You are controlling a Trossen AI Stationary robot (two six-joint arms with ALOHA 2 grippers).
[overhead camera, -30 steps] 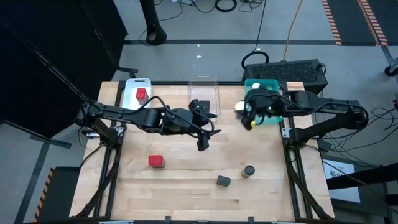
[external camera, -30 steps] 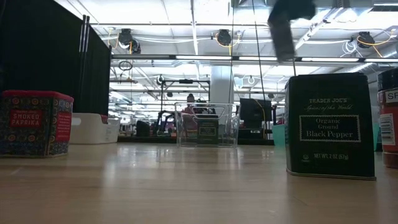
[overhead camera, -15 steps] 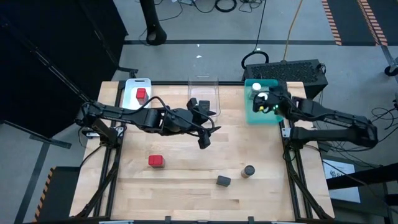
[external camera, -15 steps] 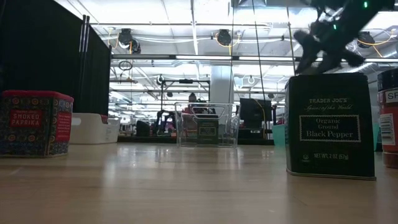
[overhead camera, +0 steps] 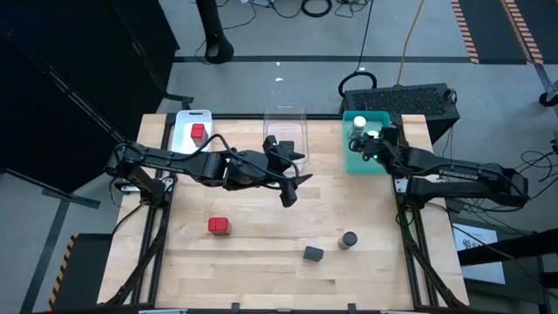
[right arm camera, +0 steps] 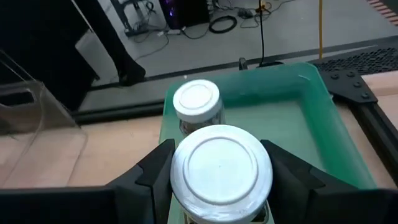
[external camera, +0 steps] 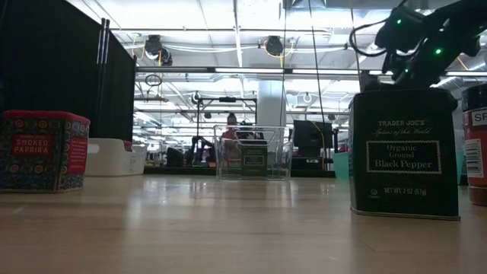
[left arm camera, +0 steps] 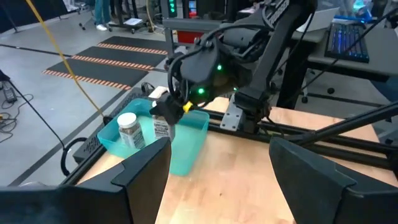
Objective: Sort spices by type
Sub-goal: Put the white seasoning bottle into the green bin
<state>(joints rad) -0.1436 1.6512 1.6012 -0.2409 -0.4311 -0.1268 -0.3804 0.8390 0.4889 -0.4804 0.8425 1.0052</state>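
Note:
My right gripper (overhead camera: 370, 144) is over the teal tray (overhead camera: 350, 161), shut on a clear jar with a white cap (right arm camera: 221, 167). A second white-capped jar (right arm camera: 196, 102) stands in that tray. My left gripper (overhead camera: 288, 196) hangs open over the table's middle, touching nothing. One red tin (overhead camera: 199, 133) sits in the white tray. The other red tin (overhead camera: 219, 226) stands on the table. A dark tin (overhead camera: 313, 254) stands near the table's near edge. Another dark tin (external camera: 254, 160) is in the clear tray. My right gripper pinches the clear jar between its two fingers (right arm camera: 155, 169), one on each side just below the white cap's rim (right arm camera: 180, 186). The fingers reach in from the side, at a slant. The jar is upright over the teal tray; whether its base rests on the tray floor is hidden.
A round jar with a dark cap (overhead camera: 348, 239) stands beside the dark tin on the near right of the table. The white tray (overhead camera: 183, 131), clear tray (overhead camera: 301, 131) and teal tray line the far edge. Bare wood lies between the arms and the near edge.
My right gripper has carried the white-capped jar from beside the teal tray's left wall toward the table's right and far edge. It now stands over the tray, next to the other jar.

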